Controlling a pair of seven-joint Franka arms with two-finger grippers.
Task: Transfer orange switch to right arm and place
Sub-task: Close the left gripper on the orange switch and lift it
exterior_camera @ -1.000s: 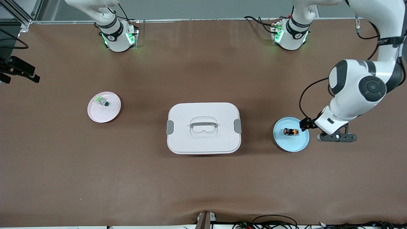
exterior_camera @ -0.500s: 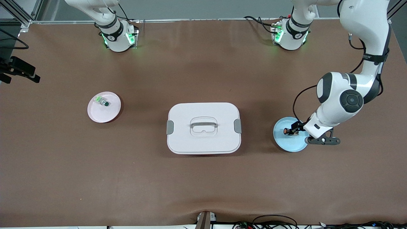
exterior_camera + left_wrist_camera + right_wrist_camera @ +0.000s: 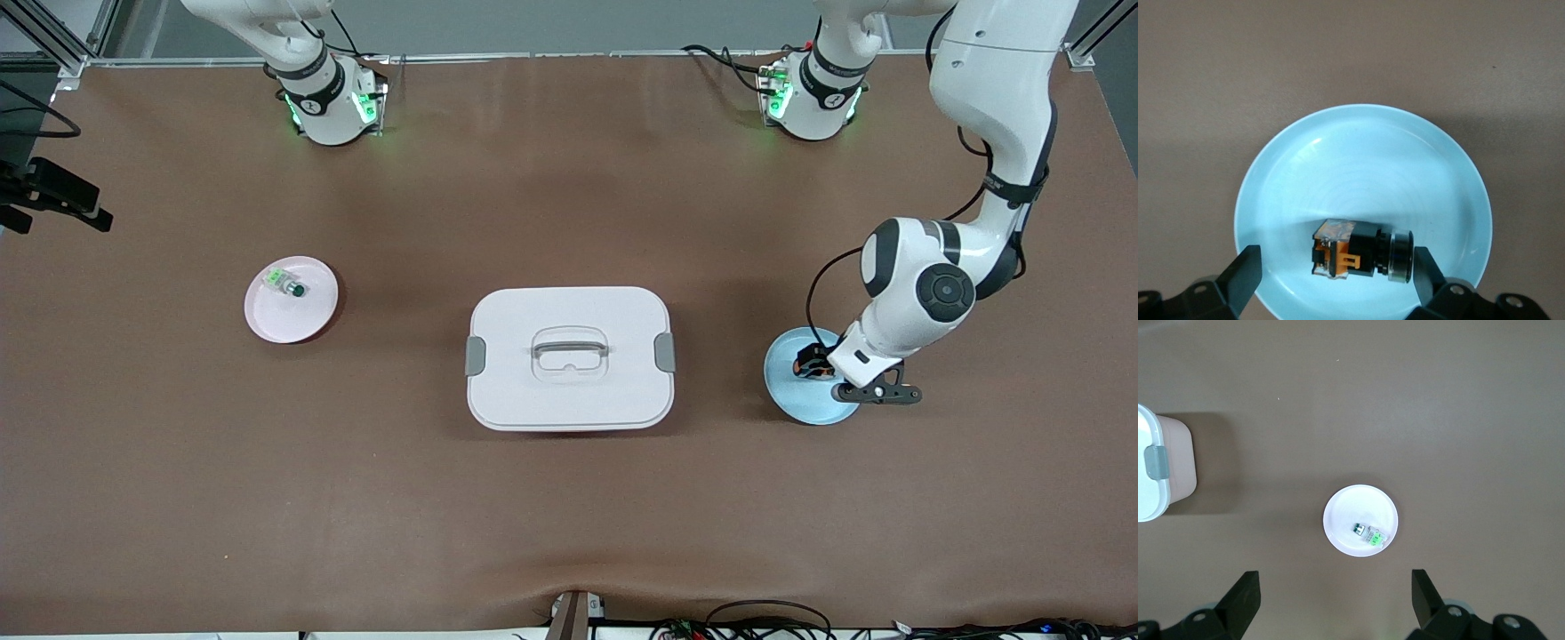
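A brown table (image 3: 569,516) fills the front view, with two white robot arms based along its top edge. No brand, label or writing can be read on anything.

At the middle of the table sits a white lidded box (image 3: 569,357) with a grey handle on top and a grey latch at each short end.

The left arm (image 3: 916,293) reaches down to a light blue plate (image 3: 791,391) toward its own end of the table. The left gripper (image 3: 1335,277) hangs low over this plate with its fingers (image 3: 1243,277) spread wide apart, holding nothing and touching nothing that can be seen.

The orange switch (image 3: 1361,251) lies on its side in the blue plate. In the left wrist view it sits between the two open fingers, with a clear gap only to the left one, its black round end toward one finger and its orange-yellow end toward the other. In the front view the arm covers most of it.

The right arm (image 3: 302,80) waits, only its base, lower links and gripper showing in the front view. The right gripper (image 3: 1335,597) is high above the table with fingers (image 3: 1245,595) wide apart and empty.

Below it, toward the right arm's end of the table, a pale pink plate (image 3: 292,300) holds a green-capped switch (image 3: 286,284) with a clear-white body.
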